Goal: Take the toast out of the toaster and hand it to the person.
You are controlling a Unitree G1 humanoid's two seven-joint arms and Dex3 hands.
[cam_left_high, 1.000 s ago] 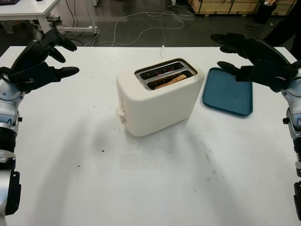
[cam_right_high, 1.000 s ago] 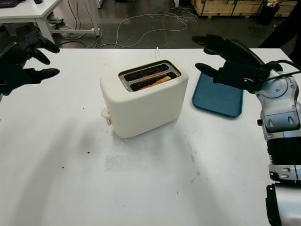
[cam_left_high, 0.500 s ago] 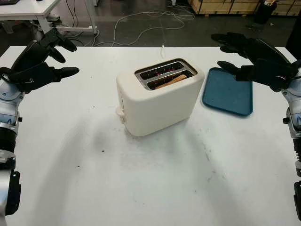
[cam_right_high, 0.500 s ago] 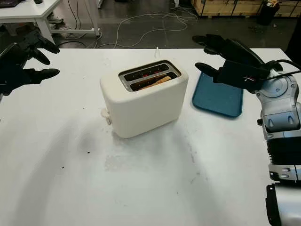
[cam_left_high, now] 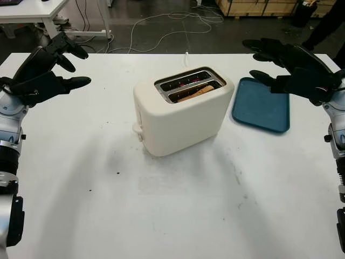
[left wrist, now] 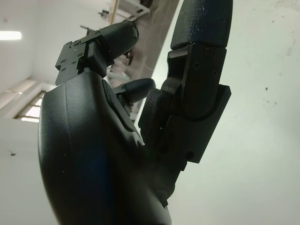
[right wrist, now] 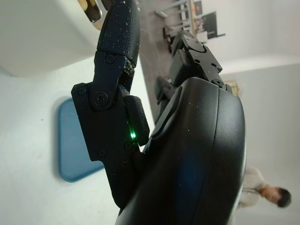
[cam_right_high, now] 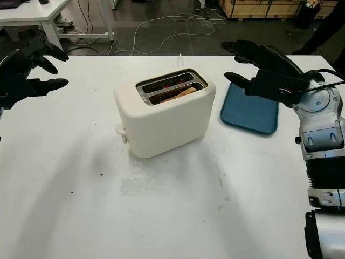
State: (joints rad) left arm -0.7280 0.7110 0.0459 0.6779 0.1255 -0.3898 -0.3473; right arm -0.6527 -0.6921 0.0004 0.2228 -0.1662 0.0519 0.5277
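Note:
A cream two-slot toaster (cam_left_high: pixel 183 113) stands in the middle of the white table (cam_left_high: pixel 172 205). A slice of toast (cam_left_high: pixel 195 92) lies sunk in its nearer slot; the farther slot glows red inside. My left hand (cam_left_high: pixel 51 67) hovers open above the table's far left, well away from the toaster. My right hand (cam_left_high: pixel 280 62) hovers open above the blue tray (cam_left_high: pixel 261 105), to the right of the toaster. Neither hand touches anything. A person (right wrist: pixel 267 194) stands in the background of the right wrist view.
The flat blue tray lies on the table right of the toaster. A white cable (cam_left_high: pixel 186 54) runs from the toaster off the far edge to the floor. A white desk (cam_left_high: pixel 32 13) stands at the far left, wooden crates (cam_left_high: pixel 259 6) at the far right.

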